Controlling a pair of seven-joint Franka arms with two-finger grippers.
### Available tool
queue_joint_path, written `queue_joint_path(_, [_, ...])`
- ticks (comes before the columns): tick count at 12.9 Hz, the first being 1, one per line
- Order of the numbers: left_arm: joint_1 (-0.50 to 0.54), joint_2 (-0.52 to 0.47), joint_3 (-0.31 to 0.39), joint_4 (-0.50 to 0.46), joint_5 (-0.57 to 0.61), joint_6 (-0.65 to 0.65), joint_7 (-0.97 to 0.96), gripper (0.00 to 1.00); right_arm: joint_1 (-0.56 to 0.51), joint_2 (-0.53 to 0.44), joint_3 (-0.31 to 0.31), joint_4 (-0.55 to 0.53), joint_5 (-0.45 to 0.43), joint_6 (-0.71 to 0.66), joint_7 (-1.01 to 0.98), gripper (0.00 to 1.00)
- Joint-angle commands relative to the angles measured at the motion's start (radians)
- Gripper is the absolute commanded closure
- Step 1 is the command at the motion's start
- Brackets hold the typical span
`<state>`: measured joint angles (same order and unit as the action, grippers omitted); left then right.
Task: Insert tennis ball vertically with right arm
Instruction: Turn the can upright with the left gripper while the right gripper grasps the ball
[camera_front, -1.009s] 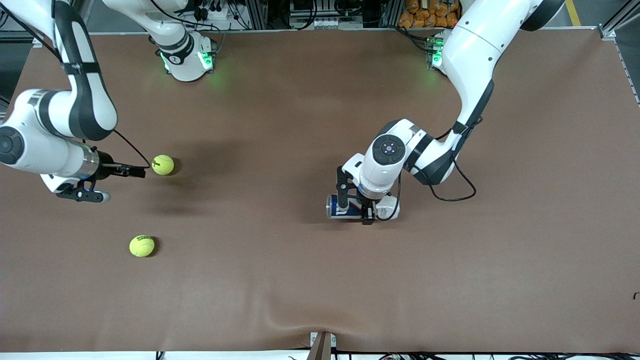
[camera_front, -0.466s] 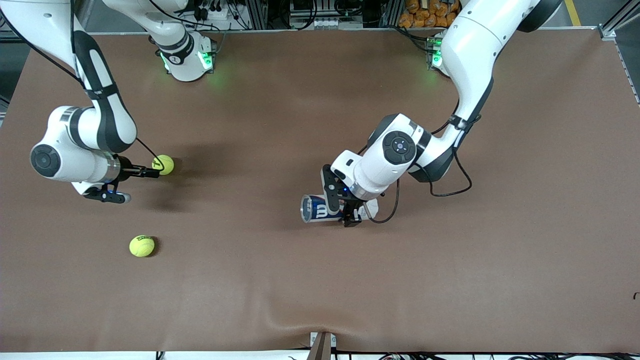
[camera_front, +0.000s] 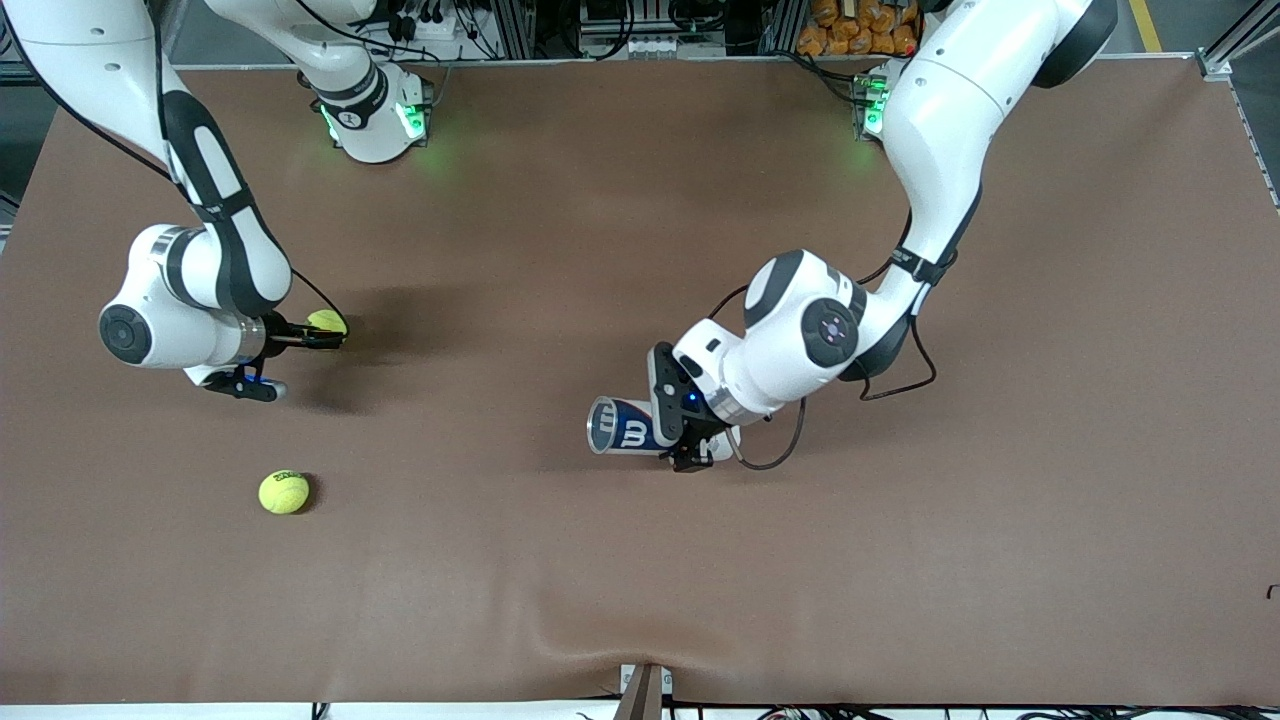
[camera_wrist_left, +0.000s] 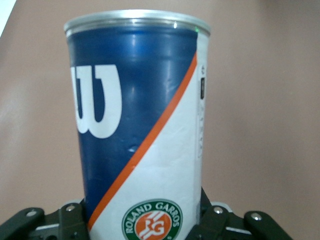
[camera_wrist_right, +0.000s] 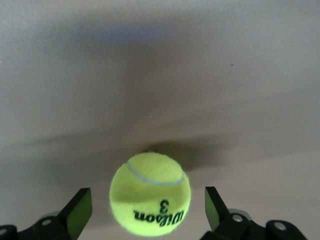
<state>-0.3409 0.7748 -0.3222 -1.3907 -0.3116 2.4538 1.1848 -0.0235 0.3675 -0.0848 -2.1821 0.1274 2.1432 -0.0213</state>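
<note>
- Count: two yellow-green felt tennis balls, one blue-and-white ball can, two white robot arms, all on one brown table (camera_front: 640, 200).
- Right arm (camera_front: 190, 270), white with dark grey joint sections, reaches low over its own end of the table. Right gripper (camera_front: 325, 338) sits at the first tennis ball (camera_front: 327, 320). In the right wrist view the fingers (camera_wrist_right: 77, 210) stand spread wide, one on each side of the ball (camera_wrist_right: 150, 194), with a clear gap to the felt on both sides; ball rests on the table, not pinched.
- Black print on that ball reads "Wilson 3" in the right wrist view.
- Second tennis ball (camera_front: 284, 492) lies loose on the table, nearer the front camera than the first ball, well apart from both grippers.
- Left arm (camera_front: 880, 240) comes down near the table's middle. Left gripper (camera_front: 685, 440) is clamped on the cylindrical can (camera_front: 625, 428).
- Can: blue upper body with white "W", orange diagonal stripe, white lower part with a Roland Garros badge, silver rim (camera_wrist_left: 137, 20). It is held tilted, nearly on its side, open mouth pointing toward the right arm's end of the table.
- Can contents: cannot tell; the inside is only partly visible in the front view.
</note>
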Motion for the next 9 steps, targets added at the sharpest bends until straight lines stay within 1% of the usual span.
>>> queue_joint_path(1, [0.019,0.021,-0.012,0.027,-0.229,0.005,0.18,0.29,-0.042,0.021,0.014,-0.007,0.015,0.02,-0.071,0.0])
queue_joint_path(3, [0.017,0.032,-0.009,0.024,-0.497,0.005,0.365,0.29,-0.039,0.028,0.016,-0.007,0.017,0.021,-0.071,0.0])
queue_joint_path(4, [0.017,0.041,-0.011,0.025,-0.596,0.005,0.451,0.29,-0.039,0.033,0.016,-0.007,0.03,0.02,-0.071,0.0])
queue_joint_path(5, [0.017,0.043,-0.011,0.025,-0.665,0.005,0.508,0.29,-0.036,0.036,0.016,-0.007,0.053,0.02,-0.071,0.0])
queue_joint_path(6, [0.019,0.049,-0.011,0.022,-0.749,0.005,0.55,0.29,-0.036,0.037,0.016,-0.007,0.058,0.02,-0.071,0.0])
queue_joint_path(9, [-0.019,0.09,-0.012,0.022,-1.095,0.005,0.828,0.29,-0.036,0.041,0.017,-0.008,0.058,0.012,-0.074,0.0])
